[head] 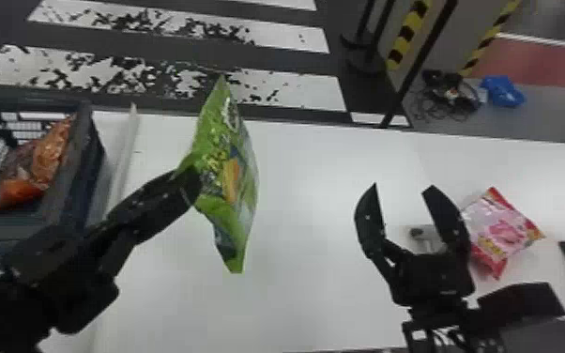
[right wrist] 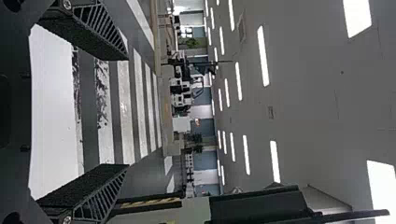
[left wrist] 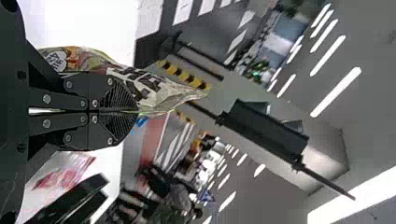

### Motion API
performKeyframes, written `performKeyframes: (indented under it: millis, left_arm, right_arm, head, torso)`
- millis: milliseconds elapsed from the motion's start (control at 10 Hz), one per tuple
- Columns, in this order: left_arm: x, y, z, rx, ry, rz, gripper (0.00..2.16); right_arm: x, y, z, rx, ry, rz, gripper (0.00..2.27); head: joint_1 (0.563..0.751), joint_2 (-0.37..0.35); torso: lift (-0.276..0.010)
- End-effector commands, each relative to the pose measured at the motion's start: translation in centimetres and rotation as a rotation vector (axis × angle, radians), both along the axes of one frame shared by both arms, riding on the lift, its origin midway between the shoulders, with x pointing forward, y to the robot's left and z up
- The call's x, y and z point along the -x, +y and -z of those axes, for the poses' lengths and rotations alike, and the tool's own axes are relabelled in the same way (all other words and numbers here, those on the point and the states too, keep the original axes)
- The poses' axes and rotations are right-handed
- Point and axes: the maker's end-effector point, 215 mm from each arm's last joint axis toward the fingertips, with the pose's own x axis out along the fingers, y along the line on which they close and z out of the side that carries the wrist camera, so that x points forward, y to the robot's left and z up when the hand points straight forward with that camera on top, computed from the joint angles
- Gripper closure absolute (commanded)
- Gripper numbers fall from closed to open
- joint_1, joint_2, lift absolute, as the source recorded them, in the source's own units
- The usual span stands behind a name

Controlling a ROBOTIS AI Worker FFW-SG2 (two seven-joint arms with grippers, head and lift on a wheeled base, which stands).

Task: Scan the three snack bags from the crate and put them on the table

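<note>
Head view: black left gripper (head: 192, 184) clamped on green foil bag (head: 230, 173) above white table (head: 314, 281); orange bag (head: 21, 190) inside dark plastic crate (head: 82, 141); pink-red bag (head: 500, 230) on table; black right gripper (head: 400, 188) spread | Left wrist view: green bag's edge pinched | Right wrist view: right gripper (right wrist: 128, 112) wide apart

With my left gripper (head: 193, 180), I pinch a crinkled snack bag (left wrist: 166, 93) that reaches past the fingertips. On the gripper's opposite side, farther off, a pink-and-red bag (left wrist: 63, 176) lies on the white table (left wrist: 111, 161).
</note>
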Motion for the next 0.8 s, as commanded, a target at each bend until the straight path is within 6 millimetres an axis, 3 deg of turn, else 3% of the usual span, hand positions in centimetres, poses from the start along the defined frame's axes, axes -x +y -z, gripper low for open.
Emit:
performKeyframes:
  millis: [0, 100, 400, 700]
  left_arm:
    - [1.0, -3.7, 4.4, 0.064, 0.105, 0.112, 1.45]
    - [1.5, -5.3, 6.5, 0.08, 0.153, 0.144, 1.79]
    - [2.6, -6.9, 11.4, 0.185, 0.292, 0.251, 1.78]
    - [1.8, -6.5, 17.0, 0.192, 0.405, 0.287, 1.78]
  right_arm:
    - [0.0, -0.1, 0.0, 0.002, 0.0, 0.002, 0.06]
    - [0.0, -0.4, -0.2, 0.002, -0.008, 0.006, 0.06]
    - [0.3, -0.7, -0.5, 0.004, -0.018, 0.01, 0.06]
    - [0.5, -1.1, -0.6, 0.01, -0.018, 0.014, 0.06]
  head:
    - [0.695, -0.256]
    - [0.695, -0.303]
    - [0.695, -0.35]
    - [0.695, -0.35]
  torso:
    - [-0.094]
    - [-0.094]
    - [-0.094]
    - [-0.094]
